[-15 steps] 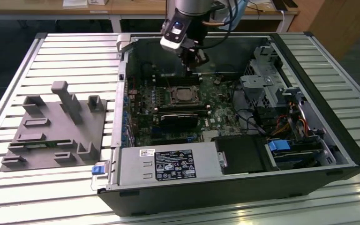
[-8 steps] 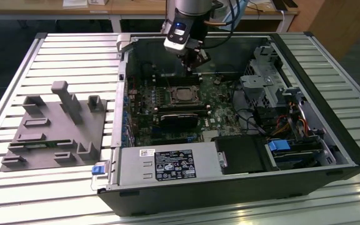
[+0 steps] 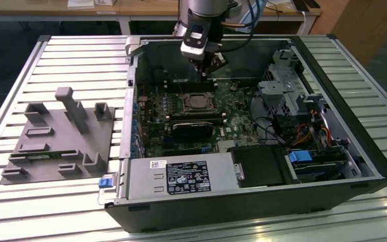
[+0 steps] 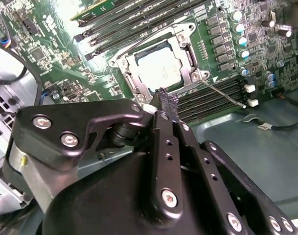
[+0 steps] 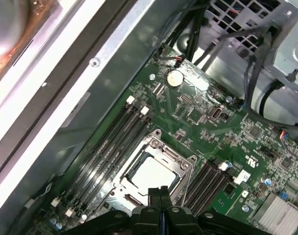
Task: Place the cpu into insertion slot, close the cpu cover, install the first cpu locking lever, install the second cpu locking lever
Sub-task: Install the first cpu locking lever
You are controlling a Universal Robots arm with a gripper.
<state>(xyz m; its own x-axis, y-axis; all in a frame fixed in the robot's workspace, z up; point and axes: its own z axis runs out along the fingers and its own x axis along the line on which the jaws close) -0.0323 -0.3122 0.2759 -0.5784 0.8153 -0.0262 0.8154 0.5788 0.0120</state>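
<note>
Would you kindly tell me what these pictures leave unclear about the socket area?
- Exterior view: the cpu cover is too small to judge whether it is latched.
- Second wrist view: the gripper hides the cover's near corner.
- First wrist view: the gripper blocks its near edge.

A grey moulded plastic fixture block [image 3: 56,138] rests on the slatted aluminium table [image 3: 79,55], at the exterior view's left of the open black tower computer case [image 3: 247,212]. Inside the case, a silver power supply box [image 3: 180,179] sits beside the green circuit board [image 5: 197,105]. The board carries long black memory slots [image 5: 109,142] and a round silver coin cell battery [image 5: 174,77].
</note>
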